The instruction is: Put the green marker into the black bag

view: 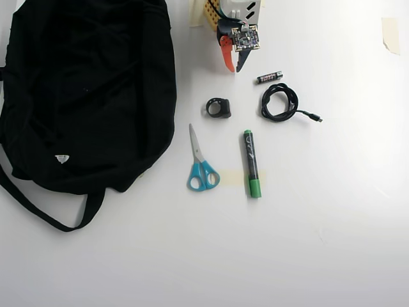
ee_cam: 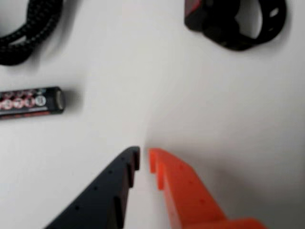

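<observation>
Nothing looks done yet: the green marker [view: 251, 164] lies untouched on the counter [view: 332, 243], well apart from the black bag [view: 83, 89], and the end effector [view: 232, 67], fingers nearly closed and empty, hangs beyond it.

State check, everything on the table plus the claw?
claw: shut, empty, off the table items
green marker: lying flat, capped, untouched
black bag: slumped flat, strap trailing
scissors: closed, lying flat
cable: coiled
battery: lying on its side
black strap ring: resting beside scissors tip
</observation>
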Robot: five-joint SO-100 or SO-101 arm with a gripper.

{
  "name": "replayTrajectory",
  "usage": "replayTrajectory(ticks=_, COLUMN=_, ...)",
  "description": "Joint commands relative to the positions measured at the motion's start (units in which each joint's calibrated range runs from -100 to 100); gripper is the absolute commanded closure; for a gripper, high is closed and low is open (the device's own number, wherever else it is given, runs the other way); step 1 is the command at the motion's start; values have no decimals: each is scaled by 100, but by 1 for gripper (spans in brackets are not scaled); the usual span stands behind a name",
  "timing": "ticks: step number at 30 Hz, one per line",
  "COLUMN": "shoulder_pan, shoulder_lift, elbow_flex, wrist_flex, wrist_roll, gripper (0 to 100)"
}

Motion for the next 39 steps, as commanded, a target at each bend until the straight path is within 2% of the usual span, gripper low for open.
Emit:
replayTrajectory(ticks=1, shoulder_pan=-36, shoulder_lift=-42, elbow_flex=129, wrist_flex=-78, wrist_roll=1, gripper=97)
replayTrajectory(ticks=11, shoulder_pan=-193, shoulder_lift=133, elbow_flex=-518, wrist_flex=-1757, wrist_roll=-5, gripper=97)
replayTrajectory(ticks=17, shoulder_pan=-575, shoulder_lift=1187, elbow_flex=-1308, wrist_flex=-3221, wrist_roll=-5, gripper=97)
replayTrajectory(ticks=32, shoulder_pan=-604, shoulder_lift=4382, elbow_flex=-4219, wrist_flex=-4798, wrist_roll=-5, gripper=97)
replayTrajectory(ticks=39, shoulder_pan=-604, shoulder_lift=5776, elbow_flex=-5657, wrist_flex=-4892, wrist_roll=1, gripper=97)
